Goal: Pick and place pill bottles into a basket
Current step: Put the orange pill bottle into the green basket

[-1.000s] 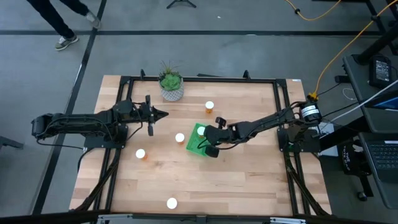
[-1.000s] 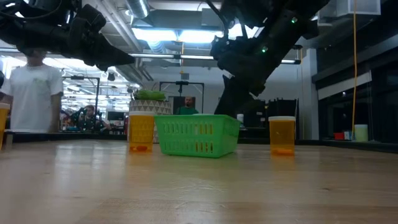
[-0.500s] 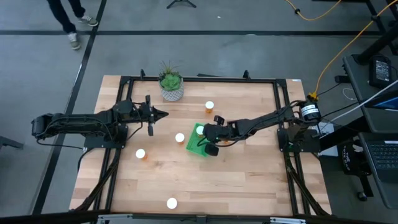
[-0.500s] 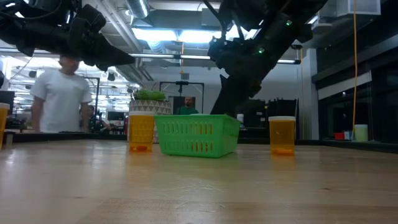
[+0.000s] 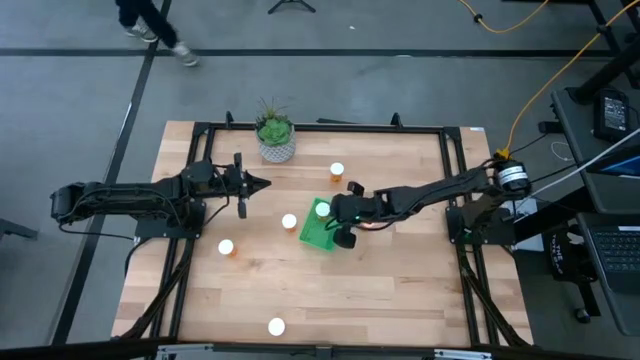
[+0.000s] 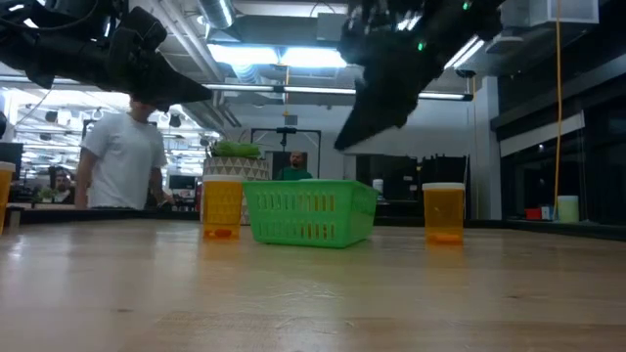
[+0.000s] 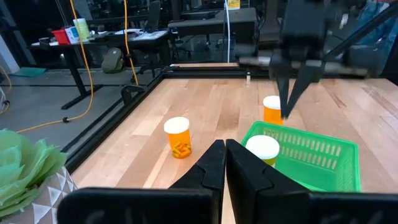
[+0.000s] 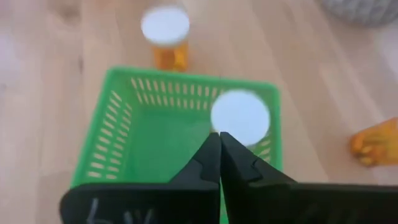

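One pill bottle [image 5: 323, 210] stands upright, cap up, inside the green basket [image 5: 312, 232] mid-desk. The right gripper [image 5: 341, 222] hovers over the basket, jaws closed on nothing. The left gripper [image 5: 262, 183], jaws closed too, waits near the potted plant [image 5: 275, 135].

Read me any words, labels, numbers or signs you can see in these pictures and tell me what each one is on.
None can be read.
Right gripper: pale scrawled marks on its dark mount, not legible.
Pill bottles, such as the one in the basket: no label shows.
Green basket and plant pot: no writing visible.
Room behind the table: nothing readable.
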`<state>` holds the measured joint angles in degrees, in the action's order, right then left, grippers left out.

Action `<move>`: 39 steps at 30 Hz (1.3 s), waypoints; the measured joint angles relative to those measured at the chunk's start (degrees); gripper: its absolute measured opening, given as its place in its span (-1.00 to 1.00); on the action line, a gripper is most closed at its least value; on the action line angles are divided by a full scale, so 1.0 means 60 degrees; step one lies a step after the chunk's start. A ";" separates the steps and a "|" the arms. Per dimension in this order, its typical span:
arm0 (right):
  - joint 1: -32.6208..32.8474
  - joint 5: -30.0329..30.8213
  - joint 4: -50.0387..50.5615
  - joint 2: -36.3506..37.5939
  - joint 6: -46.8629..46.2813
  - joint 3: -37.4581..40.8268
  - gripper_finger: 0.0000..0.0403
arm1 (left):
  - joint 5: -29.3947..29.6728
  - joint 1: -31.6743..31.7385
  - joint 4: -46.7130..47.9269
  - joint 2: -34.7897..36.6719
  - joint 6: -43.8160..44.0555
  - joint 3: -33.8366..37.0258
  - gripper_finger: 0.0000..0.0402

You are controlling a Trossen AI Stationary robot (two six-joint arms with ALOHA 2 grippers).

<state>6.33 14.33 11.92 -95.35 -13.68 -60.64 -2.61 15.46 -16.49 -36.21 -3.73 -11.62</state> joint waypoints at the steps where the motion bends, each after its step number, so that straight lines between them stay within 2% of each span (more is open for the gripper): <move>1: 0.0000 0.0020 0.0038 0.0177 0.0100 0.0000 -1.00 | 0.0000 0.0000 0.0004 0.0000 -0.0003 0.0000 -0.94; 6: 0.0034 0.0046 0.0158 0.1230 0.0738 0.0000 -1.00 | 0.0000 0.0000 0.0004 0.0000 -0.0004 0.0000 -0.94; 10: 0.0173 0.0633 0.0290 0.1928 0.1524 0.0000 -1.00 | 0.0000 0.0000 0.0000 0.0000 -0.0004 0.0000 -0.95; 13: 0.0233 0.0663 0.0155 0.2321 0.1817 0.0188 -1.00 | 0.0000 0.0004 0.0004 0.0000 -0.0005 -0.0001 -0.96; 18: 0.0229 0.0676 -0.0841 0.2965 0.1842 0.1711 -1.00 | 0.0021 0.0004 0.0003 0.0000 -0.0033 0.0000 -0.95; 23: 0.0204 0.0867 -0.2876 0.3985 0.1982 0.3642 -1.00 | 0.0015 0.0002 0.0009 -0.0001 -0.0368 -0.0001 -0.95; 26: 0.0203 0.0883 -0.3483 0.4667 0.1804 0.4447 -0.98 | 0.0018 0.0000 0.0004 0.0000 -0.0361 0.0000 -0.96; 32: 0.0204 0.0856 -0.3002 0.5784 0.1068 0.5181 -0.92 | 0.0033 0.0004 0.0002 0.0000 -0.0585 -0.0001 -0.96; 39: 0.0208 0.0835 -0.0433 0.6405 0.0525 0.4663 -0.89 | 0.0036 0.0004 0.0004 0.0000 -0.0608 0.0000 -0.95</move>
<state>7.57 19.34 9.32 -56.92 -10.53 -32.67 -2.39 15.49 -16.47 -36.21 -7.38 -11.62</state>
